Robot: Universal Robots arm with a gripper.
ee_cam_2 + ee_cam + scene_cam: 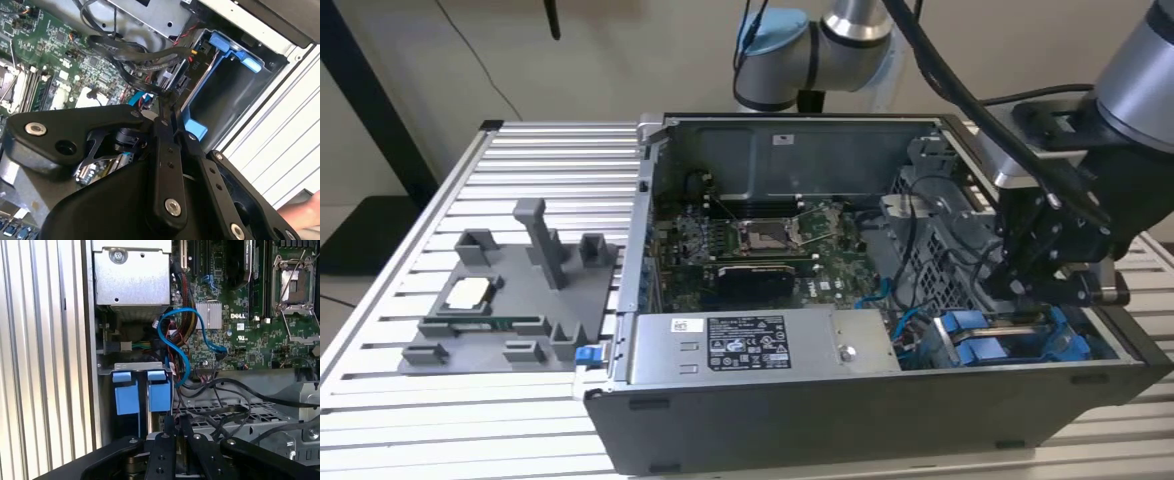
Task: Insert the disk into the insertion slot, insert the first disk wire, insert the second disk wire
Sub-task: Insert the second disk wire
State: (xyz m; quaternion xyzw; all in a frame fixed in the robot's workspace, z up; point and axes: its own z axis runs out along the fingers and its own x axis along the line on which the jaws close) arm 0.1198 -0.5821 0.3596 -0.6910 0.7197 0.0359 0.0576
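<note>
— From the first wrist view, what's under the arm?

— The gripper (176, 426), black, its two fingers (170, 432) pressed together, tips just at the blue rails (141, 396) of the insertion slot (131, 369).

— Above that?

— A grey metal box (132, 277) with a screw in its top, and a loop of blue cable (186, 342) running to the green motherboard (240, 335). Black cables (235, 390) cross a perforated metal cage (235, 412) beside the fingers.

— And off to the side?

— The ribbed aluminium table (42, 360) along the case wall.
</note>
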